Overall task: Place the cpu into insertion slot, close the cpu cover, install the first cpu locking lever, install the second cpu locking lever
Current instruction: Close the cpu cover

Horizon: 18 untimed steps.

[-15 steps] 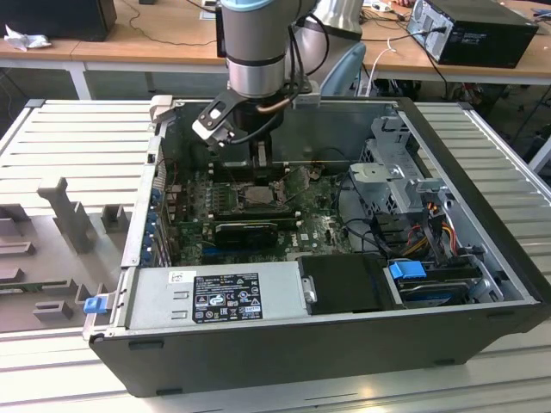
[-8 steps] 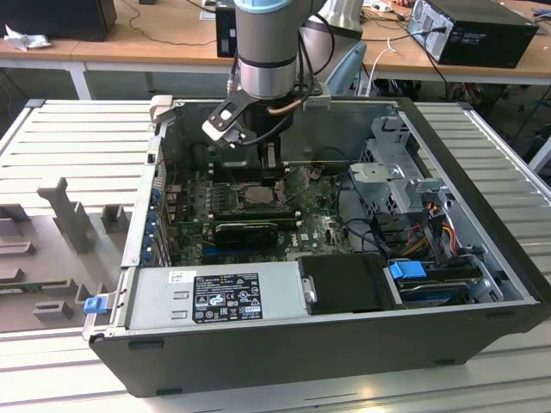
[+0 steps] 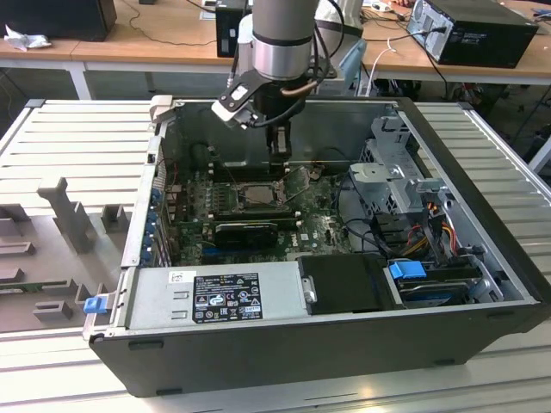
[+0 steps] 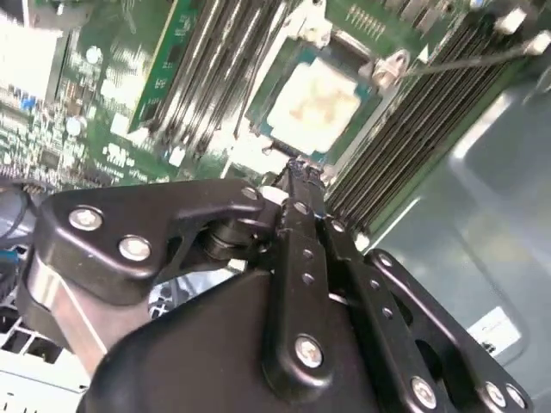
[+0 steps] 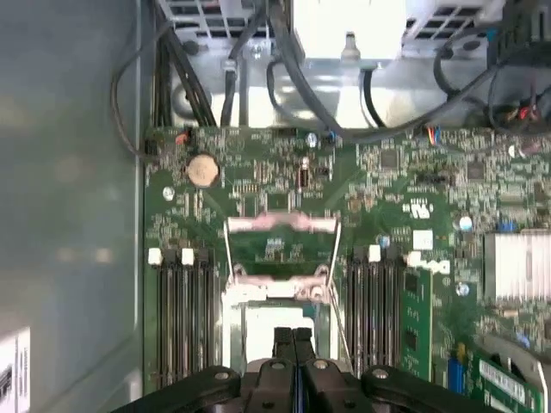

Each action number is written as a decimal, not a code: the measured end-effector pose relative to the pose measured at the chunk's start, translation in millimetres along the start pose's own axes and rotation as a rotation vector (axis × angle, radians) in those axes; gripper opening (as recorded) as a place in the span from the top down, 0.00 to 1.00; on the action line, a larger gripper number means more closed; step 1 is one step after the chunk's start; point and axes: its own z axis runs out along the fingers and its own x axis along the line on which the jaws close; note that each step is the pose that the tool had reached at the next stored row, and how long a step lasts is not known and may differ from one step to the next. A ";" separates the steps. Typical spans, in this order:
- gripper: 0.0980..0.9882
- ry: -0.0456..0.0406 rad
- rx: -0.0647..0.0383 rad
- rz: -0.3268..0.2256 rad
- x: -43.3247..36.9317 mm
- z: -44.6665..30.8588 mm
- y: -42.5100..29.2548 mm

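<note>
The cpu, a pale silvery square, lies flat in the insertion slot on the green motherboard. In the exterior view the insertion slot is at the board's middle inside the open case. The cpu cover stands swung open beyond the socket, with green board showing through its window. My gripper is shut with nothing between its black fingers. It hangs just over the socket's edge, and in the first wrist view the gripper sits above the cpu. A thin locking lever sticks out beside the socket.
Rows of memory slots flank the socket on both sides. A grey power supply fills the case's near side. Drive cages and cables stand at the exterior view's right. The case wall rises close behind the gripper.
</note>
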 end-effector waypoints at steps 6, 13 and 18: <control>0.99 0.0108 0.018 -0.025 0.4 1.8 42.7; 0.99 0.0119 0.019 -0.087 0.6 6.4 64.9; 0.99 0.0117 0.019 -0.103 1.1 13.5 80.6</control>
